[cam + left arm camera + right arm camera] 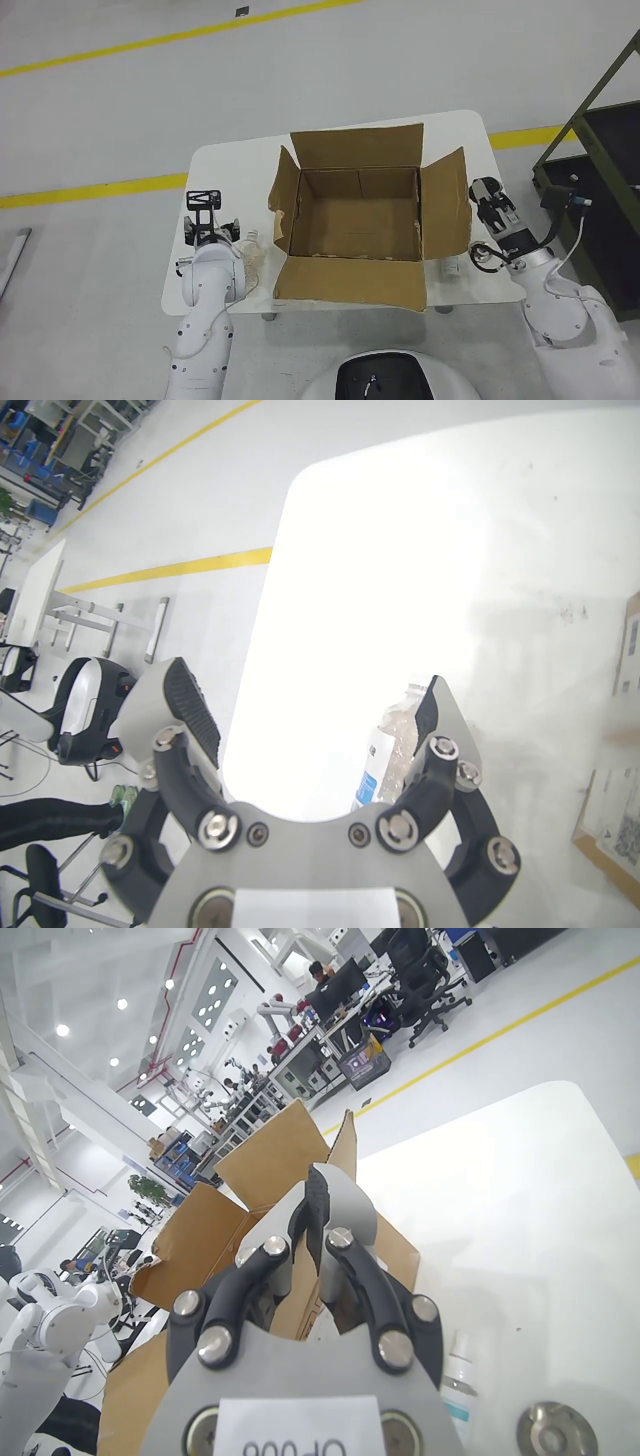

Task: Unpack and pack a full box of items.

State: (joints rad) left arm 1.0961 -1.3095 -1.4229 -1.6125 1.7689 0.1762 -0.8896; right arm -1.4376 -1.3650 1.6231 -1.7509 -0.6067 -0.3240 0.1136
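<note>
An open brown cardboard box sits at the middle of the white, round-cornered desk, all four flaps splayed outward and its plain brown floor showing from above. The left tool hangs over the desk's left end, its ribbed black fingers spread wide apart. A crumpled clear plastic bottle with a blue-and-white label is on the desk just beside one of those fingers, between the left arm and the box's left flap and toward the desk's front edge. The right tool is over the desk's right edge, beside the box's right flap, with its fingers pressed together. A small white bottle with a pale blue label lies on the desk toward the front right corner, just beside the near end of that right flap.
</note>
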